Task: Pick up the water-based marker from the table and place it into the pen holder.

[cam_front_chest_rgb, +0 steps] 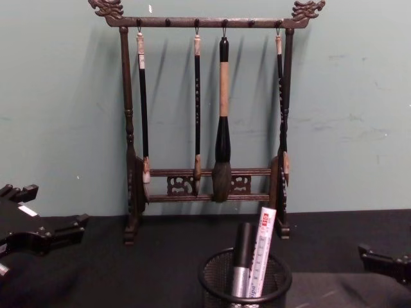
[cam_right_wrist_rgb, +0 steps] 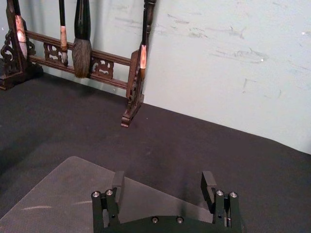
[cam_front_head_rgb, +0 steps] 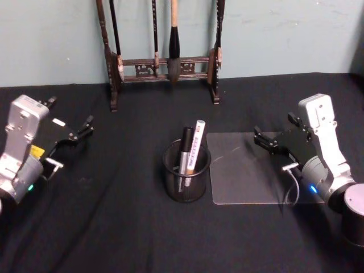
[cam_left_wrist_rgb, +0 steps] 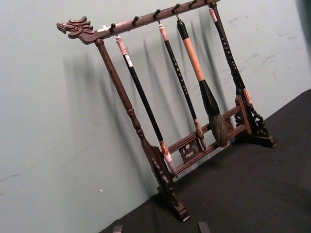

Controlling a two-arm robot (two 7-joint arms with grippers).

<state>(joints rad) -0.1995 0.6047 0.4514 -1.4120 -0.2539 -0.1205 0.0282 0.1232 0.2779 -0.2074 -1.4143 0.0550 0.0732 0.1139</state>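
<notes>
Near the middle of the counter (cam_front_head_rgb: 114,227), the pen holder (cam_front_head_rgb: 186,173) already carries two pens standing on end: a white-barrelled marker (cam_front_head_rgb: 197,145) leaning toward the right, and a dark pen with a silver lower barrel (cam_front_head_rgb: 185,152) just beside it on the left. I take the white one to be the water-based marker, so the task looks finished; no other marker lies on the black cloth or on the clear mat (cam_front_head_rgb: 247,168) that touches the holder's right side.

Both arms sit well apart from the holder. The right gripper (cam_front_head_rgb: 260,138) hangs over the mat's far right part, its jaws spread with nothing between them. The left gripper (cam_front_head_rgb: 85,128) hovers toward the left edge, also empty, with its jaws fully parted. The right is the nearer of the two. The marker's long axis runs nearly upright, tilted a little, its top rising above the rim. Along the far edge stands the brush rack (cam_front_head_rgb: 165,65).
</notes>
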